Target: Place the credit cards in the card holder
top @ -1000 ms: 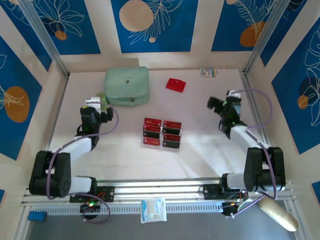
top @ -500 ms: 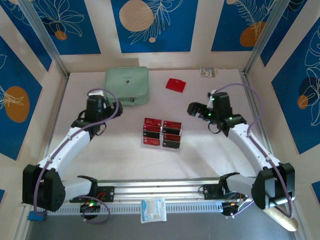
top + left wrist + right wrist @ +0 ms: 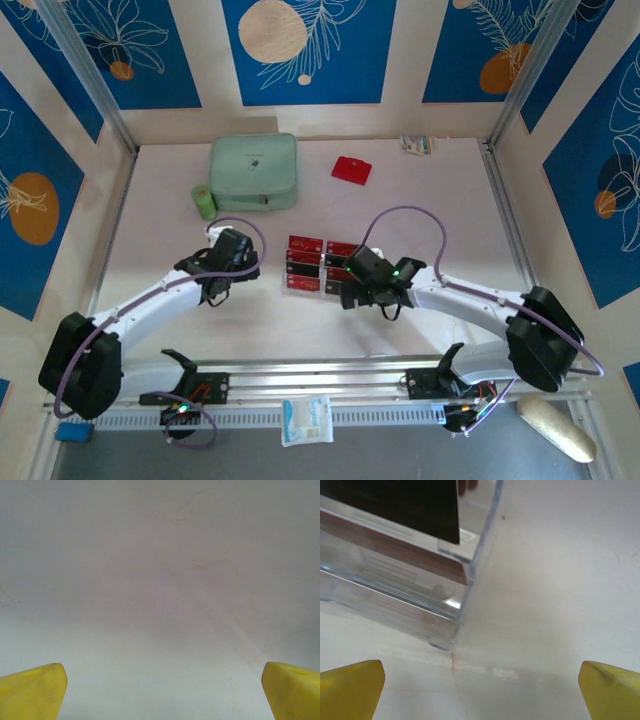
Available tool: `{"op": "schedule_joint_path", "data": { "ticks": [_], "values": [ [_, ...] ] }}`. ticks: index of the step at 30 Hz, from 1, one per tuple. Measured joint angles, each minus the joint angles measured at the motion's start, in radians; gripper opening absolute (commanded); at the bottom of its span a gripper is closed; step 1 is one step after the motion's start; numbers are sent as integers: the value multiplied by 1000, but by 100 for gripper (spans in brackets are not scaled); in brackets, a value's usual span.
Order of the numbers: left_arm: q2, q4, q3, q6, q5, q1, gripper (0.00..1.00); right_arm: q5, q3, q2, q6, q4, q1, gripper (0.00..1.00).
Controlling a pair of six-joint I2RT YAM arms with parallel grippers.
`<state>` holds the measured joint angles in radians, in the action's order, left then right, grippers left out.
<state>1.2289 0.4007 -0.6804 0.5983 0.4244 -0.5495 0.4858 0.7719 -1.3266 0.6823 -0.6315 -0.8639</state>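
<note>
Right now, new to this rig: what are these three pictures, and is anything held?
Two robot arms with two-finger grippers. One picture looks down from above and behind; the other two come from wrist cameras, yellow fingertips at the bottom corners. On the table a clear stand holds the red-and-black credit cards; behind lie the red card holder, a mint-green case and a small green roll. The left gripper is over bare table, the right gripper at the stand's corner. Both open, holding nothing.
</note>
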Motion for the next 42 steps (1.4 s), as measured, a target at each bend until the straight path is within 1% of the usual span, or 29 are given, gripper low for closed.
{"op": "schedule_joint_path", "data": {
  "ticks": [4, 10, 21, 30, 42],
  "values": [
    [54, -14, 0, 8, -5, -28, 100, 48, 0, -47, 29, -17, -27, 100],
    [135, -46, 0, 25, -19, -65, 100, 93, 0, -67, 52, -19, -29, 99],
    [247, -77, -37, 37, -27, -121, 100, 114, 0, -72, 63, -12, 13, 99],
    [314, -97, -89, 52, -28, -151, 100, 106, 6, -89, 90, -11, 86, 100],
    [444, -126, -214, 56, -32, -174, 100, 82, 60, -152, 159, -40, 243, 100]
  ]
}}
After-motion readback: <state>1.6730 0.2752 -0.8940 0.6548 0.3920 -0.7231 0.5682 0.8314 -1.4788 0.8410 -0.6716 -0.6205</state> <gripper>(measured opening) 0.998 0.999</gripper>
